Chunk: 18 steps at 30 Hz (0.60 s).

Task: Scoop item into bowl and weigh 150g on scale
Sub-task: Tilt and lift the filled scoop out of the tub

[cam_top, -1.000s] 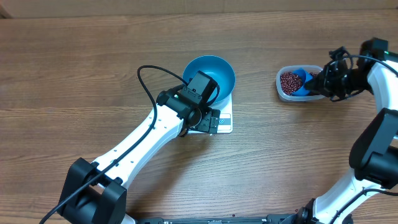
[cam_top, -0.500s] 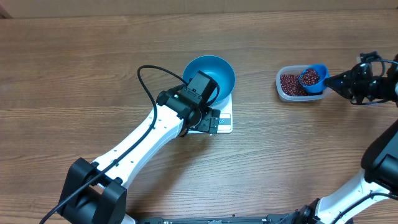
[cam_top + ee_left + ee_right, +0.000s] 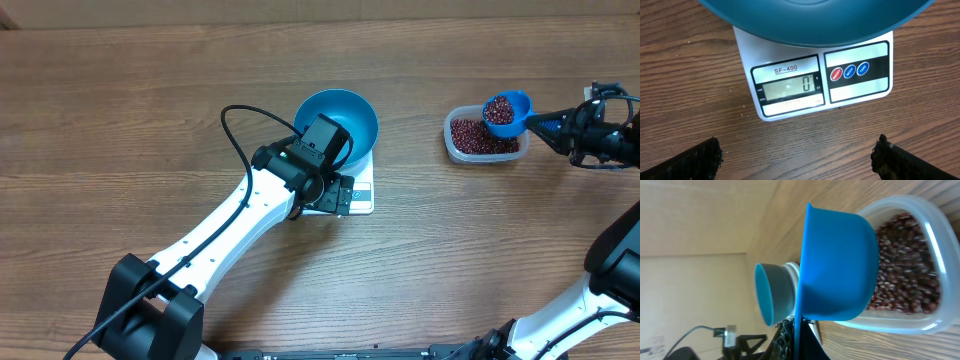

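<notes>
Blue scoop (image 3: 505, 108), partly full of beans (image 3: 497, 109) in the right fingers' (image 3: 578, 130) pinch, could spill if tilted before reaching the bowl (image 3: 345, 115); left fingers (image 3: 695, 160) gape wide.

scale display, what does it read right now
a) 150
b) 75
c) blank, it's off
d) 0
d, in the left wrist view the scale shows a single 0 on its display, with the bowl sitting on top of it.
</notes>
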{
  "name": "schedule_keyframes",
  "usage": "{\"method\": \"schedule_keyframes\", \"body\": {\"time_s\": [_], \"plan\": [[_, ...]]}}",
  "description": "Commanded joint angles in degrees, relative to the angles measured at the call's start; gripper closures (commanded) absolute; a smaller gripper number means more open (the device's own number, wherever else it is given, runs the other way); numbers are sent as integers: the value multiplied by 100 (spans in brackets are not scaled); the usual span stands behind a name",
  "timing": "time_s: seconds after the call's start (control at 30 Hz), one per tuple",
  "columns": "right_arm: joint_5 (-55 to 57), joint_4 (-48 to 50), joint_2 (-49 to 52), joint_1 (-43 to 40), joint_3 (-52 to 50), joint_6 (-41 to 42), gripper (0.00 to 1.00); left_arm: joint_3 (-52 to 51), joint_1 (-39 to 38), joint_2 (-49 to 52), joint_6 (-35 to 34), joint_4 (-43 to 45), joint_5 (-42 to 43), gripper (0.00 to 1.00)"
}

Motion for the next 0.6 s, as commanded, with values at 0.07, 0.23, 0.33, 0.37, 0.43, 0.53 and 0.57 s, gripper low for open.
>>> {"method": "schedule_keyframes", "body": {"time_s": [0.07,0.23,0.33,0.37,0.43,0.53,0.57], "plan": [[-1235,-48,9,-24,-22,-221,96,57,-46,35,-81,13,48,0],[-1779,-46,9,28,-22,-321,96,57,-46,35,-81,13,48,0],[-2218,-17,9,164,-22,-358,96,57,-46,35,-81,13,48,0],[-2345,-13,9,225,-22,-442,96,59,-46,35,-81,13,48,0],[-2496,2,9,369,-22,-479,97,57,-46,35,-81,13,48,0],[-2535,221,9,763,-22,-472,96,57,-46,35,-81,13,48,1],[-2538,278,9,852,-20,-472,96,57,-46,35,-81,13,48,0]]}}
